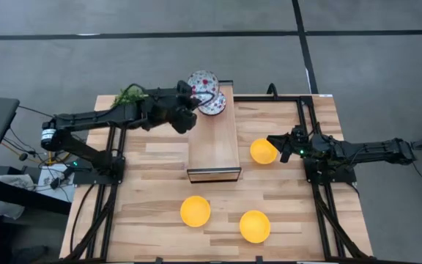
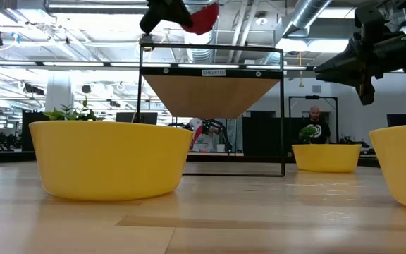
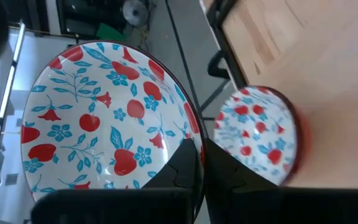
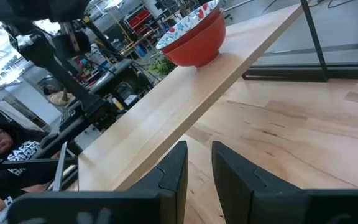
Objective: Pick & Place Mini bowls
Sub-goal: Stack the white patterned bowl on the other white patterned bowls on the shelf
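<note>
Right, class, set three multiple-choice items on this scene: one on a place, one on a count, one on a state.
1. Where does the second floral bowl rest?
A. on the wooden shelf
B. among the yellow ones
C. on the floor

2. How many yellow bowls are on the table?
A. two
B. three
C. five

3. The left tool is:
A. open, empty
B. shut on a floral bowl's rim
C. out of view

Answers:
1. A, the second floral bowl sits on the shelf.
2. B, three yellow bowls show on the table.
3. B, the left tool pinches the held floral bowl.

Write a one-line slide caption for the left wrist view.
Left tool grips the rim of a floral bowl, with a second floral bowl on the wooden shelf beyond.
</note>
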You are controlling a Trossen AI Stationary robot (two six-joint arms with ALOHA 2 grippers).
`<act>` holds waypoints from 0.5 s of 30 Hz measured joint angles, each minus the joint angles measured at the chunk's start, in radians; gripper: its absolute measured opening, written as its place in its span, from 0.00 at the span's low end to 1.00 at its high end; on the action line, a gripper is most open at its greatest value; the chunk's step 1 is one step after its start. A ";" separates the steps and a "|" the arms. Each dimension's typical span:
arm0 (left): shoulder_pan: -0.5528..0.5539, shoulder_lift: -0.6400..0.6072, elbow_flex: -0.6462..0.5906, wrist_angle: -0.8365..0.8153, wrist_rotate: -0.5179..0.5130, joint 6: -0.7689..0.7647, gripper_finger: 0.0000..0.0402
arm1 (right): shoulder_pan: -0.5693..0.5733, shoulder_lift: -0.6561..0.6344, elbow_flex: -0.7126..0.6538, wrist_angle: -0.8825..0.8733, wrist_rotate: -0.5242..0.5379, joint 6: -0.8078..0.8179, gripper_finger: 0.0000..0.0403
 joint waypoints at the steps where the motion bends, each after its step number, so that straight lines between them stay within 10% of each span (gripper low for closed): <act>1: 0.012 0.000 0.008 0.000 0.020 -0.001 0.02 | 0.000 0.000 0.000 0.000 0.000 0.000 0.16; 15: 0.129 0.124 0.130 -0.147 0.193 -0.039 0.02 | 0.000 0.000 0.000 0.000 0.000 0.010 0.16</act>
